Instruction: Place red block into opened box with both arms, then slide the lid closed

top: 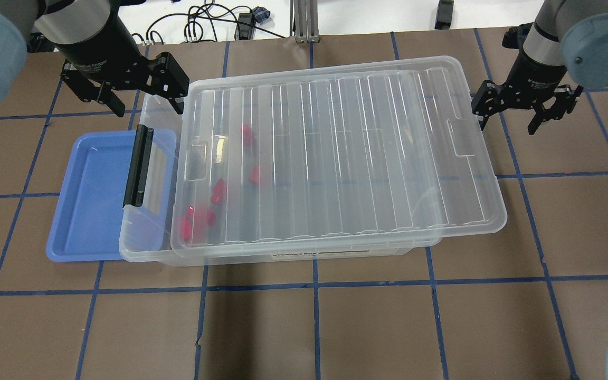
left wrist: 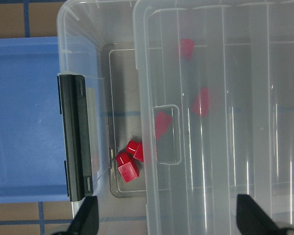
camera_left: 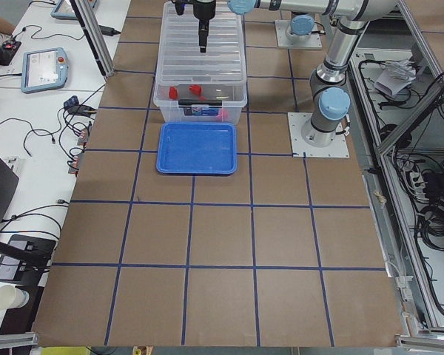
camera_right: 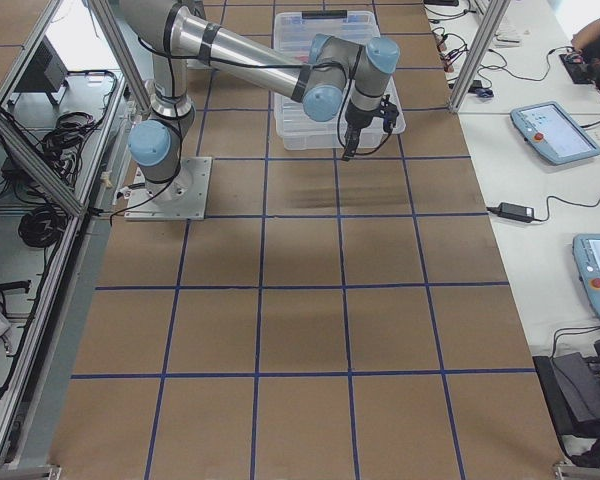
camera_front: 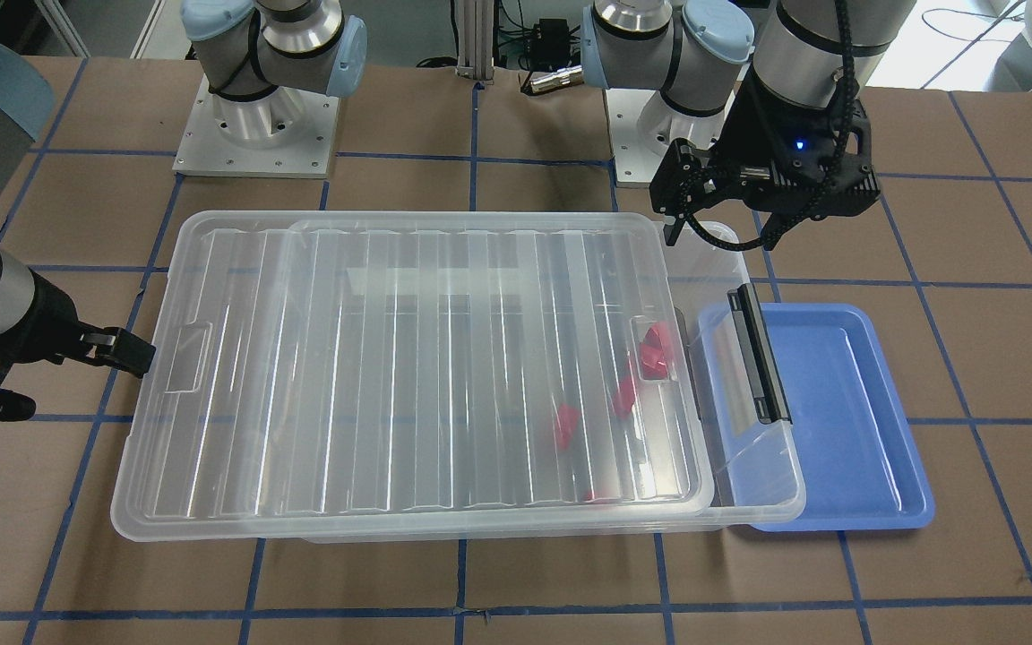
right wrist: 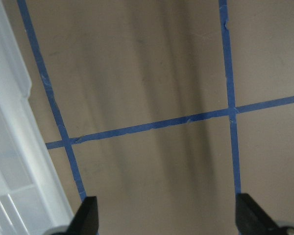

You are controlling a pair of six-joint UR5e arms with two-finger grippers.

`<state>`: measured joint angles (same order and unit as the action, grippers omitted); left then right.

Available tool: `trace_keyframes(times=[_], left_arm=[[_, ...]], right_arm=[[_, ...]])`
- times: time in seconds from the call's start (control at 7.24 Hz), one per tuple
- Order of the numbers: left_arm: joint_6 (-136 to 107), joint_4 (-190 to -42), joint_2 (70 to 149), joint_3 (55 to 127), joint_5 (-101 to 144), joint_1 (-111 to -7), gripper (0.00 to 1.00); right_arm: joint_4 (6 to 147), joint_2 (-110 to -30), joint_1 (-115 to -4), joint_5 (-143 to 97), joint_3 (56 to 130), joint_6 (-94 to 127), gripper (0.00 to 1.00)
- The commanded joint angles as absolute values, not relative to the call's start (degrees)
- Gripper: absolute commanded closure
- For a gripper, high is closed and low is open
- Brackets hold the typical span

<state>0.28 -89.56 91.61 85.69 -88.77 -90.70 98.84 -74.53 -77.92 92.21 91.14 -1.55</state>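
- You are at the closing step. The red blocks (top: 218, 191) lie in the box (top: 148, 248), beneath your left pincer (top: 147, 105), which is spread and empty.
- Your right pincer (top: 507, 125), also spread, hangs just outside the overhanging end of the lid (top: 346, 153). Next, push that edge toward the left pincer.
- There is bare table (top: 573, 211) behind it. The left pincer sits over the uncovered strip, already well clear of the lid.

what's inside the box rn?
At least five red blocks, all toward the latch end of the box. A small cluster lies in the uncovered gap; the others show blurred through the clear lid, whose ribs leave the exact count unclear.
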Motion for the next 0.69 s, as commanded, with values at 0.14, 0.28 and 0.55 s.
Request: trace_keyframes(times=[0.14,0.28,0.55], left_arm=[[0.4,-89.6,91.7,85.3,-88.8,-90.7,0.0],[0.3,-89.6,91.7,85.3,-88.8,-90.7,0.0],[0.2,-89.6,91.8,85.3,-88.8,-90.7,0.0]], right_arm=[[99.1,-74.5,-81.2,92.1,91.1,3.1,0.0],[99.3,-74.4,-83.0,92.0,91.1,5.4,0.0],[99.5,-74.4,-84.2,92.0,91.1,6.6,0.0]])
